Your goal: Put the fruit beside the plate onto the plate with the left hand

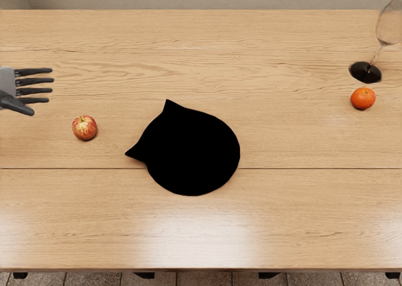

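A flat black plate point(191, 151) with two pointed ears lies in the middle of the wooden table. To its left, a short gap away, sits a red and yellow apple point(84, 127). My left hand point(26, 91) comes in at the left edge, above and left of the apple, not touching it. Its dark fingers point(34, 82) stretch out straight toward the right, spread and holding nothing. The right hand does not show.
An orange point(363, 98) rests near the right edge, far from the plate. Just behind it a tilted wine glass point(377, 44) with a dark base stands at the far right. The table's front edge runs along the bottom.
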### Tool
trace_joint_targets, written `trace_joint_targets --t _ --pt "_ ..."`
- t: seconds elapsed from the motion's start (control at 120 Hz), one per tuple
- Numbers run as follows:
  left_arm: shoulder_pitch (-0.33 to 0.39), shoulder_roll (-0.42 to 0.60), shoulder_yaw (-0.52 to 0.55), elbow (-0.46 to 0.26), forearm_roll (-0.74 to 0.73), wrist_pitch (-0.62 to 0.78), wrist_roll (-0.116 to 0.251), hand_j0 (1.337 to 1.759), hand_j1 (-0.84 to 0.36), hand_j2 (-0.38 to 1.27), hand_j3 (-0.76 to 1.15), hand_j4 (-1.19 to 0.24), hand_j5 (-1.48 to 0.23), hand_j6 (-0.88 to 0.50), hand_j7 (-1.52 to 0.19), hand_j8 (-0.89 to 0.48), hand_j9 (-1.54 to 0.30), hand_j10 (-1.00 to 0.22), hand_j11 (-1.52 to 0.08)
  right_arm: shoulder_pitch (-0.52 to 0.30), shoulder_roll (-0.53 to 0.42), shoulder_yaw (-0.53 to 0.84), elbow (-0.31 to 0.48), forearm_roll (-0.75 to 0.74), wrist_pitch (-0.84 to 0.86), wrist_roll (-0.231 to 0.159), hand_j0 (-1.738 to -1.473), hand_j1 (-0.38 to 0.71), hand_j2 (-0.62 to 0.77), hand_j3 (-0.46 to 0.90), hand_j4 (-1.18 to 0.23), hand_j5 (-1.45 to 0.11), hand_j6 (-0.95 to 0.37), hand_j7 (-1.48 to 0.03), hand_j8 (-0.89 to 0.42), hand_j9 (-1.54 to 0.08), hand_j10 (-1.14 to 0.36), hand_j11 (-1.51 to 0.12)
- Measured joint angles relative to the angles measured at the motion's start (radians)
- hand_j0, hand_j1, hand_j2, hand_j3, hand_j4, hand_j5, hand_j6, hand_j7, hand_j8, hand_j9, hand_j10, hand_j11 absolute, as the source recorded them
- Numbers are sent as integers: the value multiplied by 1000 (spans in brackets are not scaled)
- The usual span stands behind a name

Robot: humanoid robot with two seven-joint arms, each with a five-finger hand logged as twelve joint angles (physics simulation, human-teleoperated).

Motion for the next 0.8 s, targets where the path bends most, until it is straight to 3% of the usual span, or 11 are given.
trace_joint_targets --t 0.067,0.117,0.15,0.25,0.3,0.35,0.433,0.558,0.708,0.8 --pt "0 2 0 -5 17 0 6 1658 349 -1 0 4 0 2 0 2 0 2 0 1 0 2 0 0 1 0 -1658 -335 -2 0 -11 -15 -11 -15 -12 -15 -12 -15" --pt "-1 -2 0 -7 25 0 32 1658 349 -1 0 3 0 2 0 2 0 2 0 1 0 1 0 0 1 0 -1658 -335 -2 0 -11 -15 -11 -15 -11 -15 -11 -15" --pt "-13 -7 0 -9 29 0 71 1658 349 0 0 3 0 2 0 2 0 2 0 2 0 1 0 0 1 0 -1658 -335 -2 0 -11 -15 -11 -15 -11 -15 -11 -15" --pt "-147 -43 -1 -13 76 0 210 1658 349 0 0 2 0 2 0 2 0 2 0 1 0 2 -1 0 2 0 -1658 -335 -2 0 -11 -15 -11 -15 -11 -15 -11 -15" --pt "-195 -56 -2 -43 133 0 253 1658 349 -1 0 1 0 1 0 1 0 1 0 1 0 2 -1 0 2 0 -1658 -335 -2 0 -11 -15 -11 -15 -11 -15 -11 -15" --pt "-250 -36 -2 -124 219 0 279 1658 349 -1 0 1 0 1 0 1 0 0 0 0 0 2 -1 0 2 0 -1658 -335 -2 0 -11 -15 -11 -15 -11 -15 -11 -15" --pt "-300 -34 -3 -272 365 0 303 1658 349 -1 0 -1 0 -1 0 -1 0 -1 0 0 0 2 -1 0 2 0 -1658 -335 -2 0 -11 -15 -11 -15 -11 -15 -11 -15" --pt "-373 -70 -8 -401 544 40 317 1658 349 -1 0 -2 0 -2 0 -2 0 -2 0 0 0 2 0 0 2 0 -1658 -335 -2 0 -11 -15 -11 -15 -11 -15 -11 -15" --pt "-329 -229 2 -469 761 242 321 1658 349 0 0 -3 0 -3 0 -3 0 -2 0 0 0 1 0 0 2 0 -1658 -335 -2 0 -11 -15 -11 -15 -11 -15 -11 -15" --pt "-306 -243 52 -482 961 421 322 1658 349 0 0 -4 -1 -5 0 -4 0 -3 0 0 0 0 0 0 2 0 -1658 -335 -2 0 -11 -15 -11 -15 -11 -15 -11 -15"
